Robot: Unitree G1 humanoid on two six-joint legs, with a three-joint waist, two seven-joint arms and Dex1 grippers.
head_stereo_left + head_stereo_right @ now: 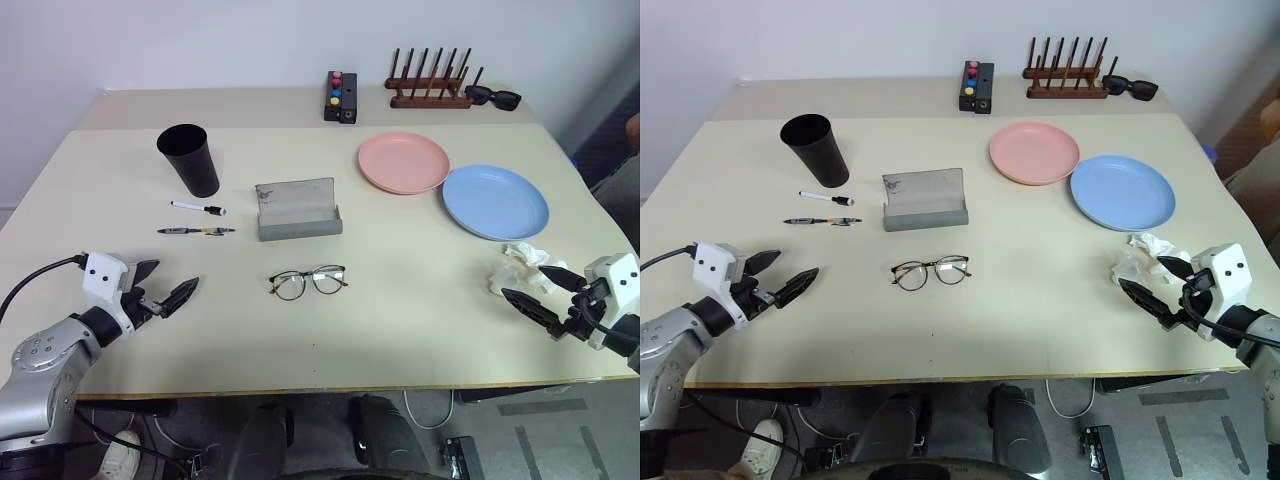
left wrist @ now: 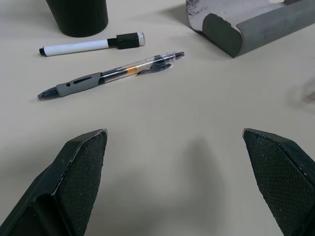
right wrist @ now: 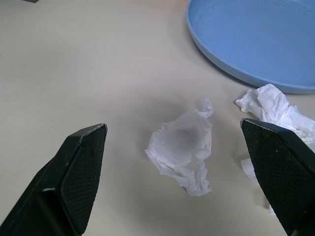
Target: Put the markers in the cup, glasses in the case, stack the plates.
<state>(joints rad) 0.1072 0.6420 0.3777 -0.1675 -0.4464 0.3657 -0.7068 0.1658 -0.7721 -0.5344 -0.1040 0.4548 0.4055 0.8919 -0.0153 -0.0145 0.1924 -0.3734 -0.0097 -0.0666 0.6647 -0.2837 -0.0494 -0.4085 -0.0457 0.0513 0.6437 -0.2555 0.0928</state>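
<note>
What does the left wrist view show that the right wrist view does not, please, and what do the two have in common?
Left wrist view: the white marker, the dark pen, the base of the cup and the open case.
Right wrist view: the blue plate and crumpled tissue.
Both: the beige table and an open gripper, left and right, holding nothing.

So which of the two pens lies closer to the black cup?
The white pen with the black cap; the dark pen lies farther from the cup.
</note>
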